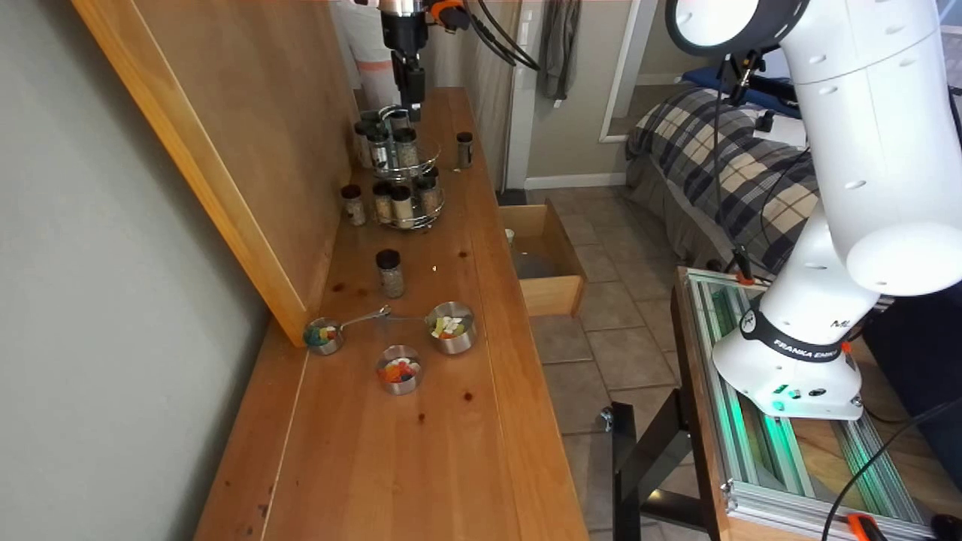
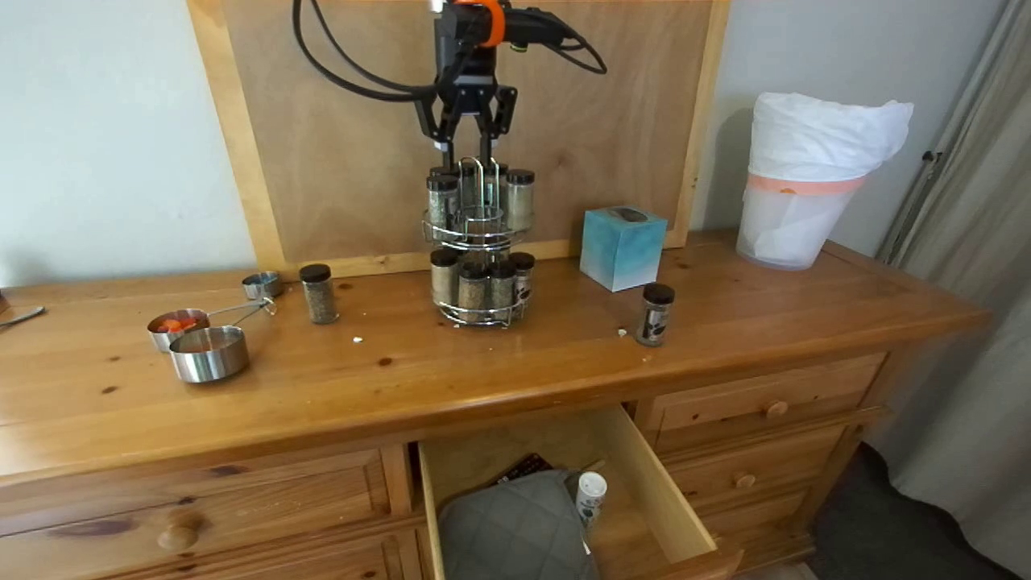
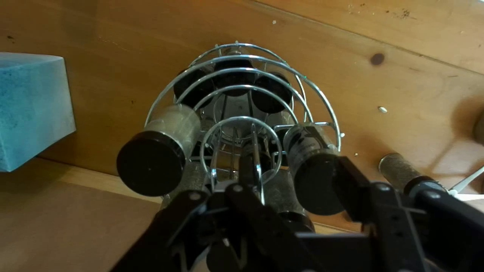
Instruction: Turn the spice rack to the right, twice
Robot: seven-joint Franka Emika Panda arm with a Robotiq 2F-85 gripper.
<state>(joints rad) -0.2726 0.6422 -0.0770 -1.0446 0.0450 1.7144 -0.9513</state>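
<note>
The spice rack (image 2: 477, 242) is a two-tier chrome wire carousel of dark-lidded glass jars, upright on the wooden dresser top. My gripper (image 2: 467, 159) points down at its top from above. Its jaws stand partly apart. In the wrist view, one finger (image 3: 247, 166) is at the rack's wire handle loop (image 3: 255, 151). The opposite finger (image 3: 349, 185) lies against or very close to the outer side of a jar lid (image 3: 317, 185). That lid and a handle wire lie between the fingers, with a gap visible, so no firm grip shows. Both lower fingertips are partly hidden among jars.
Loose jars stand around the rack, such as a jar (image 2: 320, 302) and another jar (image 2: 654, 316). A blue tissue box (image 2: 620, 250) is beside it, with a wooden panel (image 2: 362, 145) behind. Metal measuring cups (image 2: 209, 358) sit nearby. Below, a drawer (image 2: 644, 483) is pulled out.
</note>
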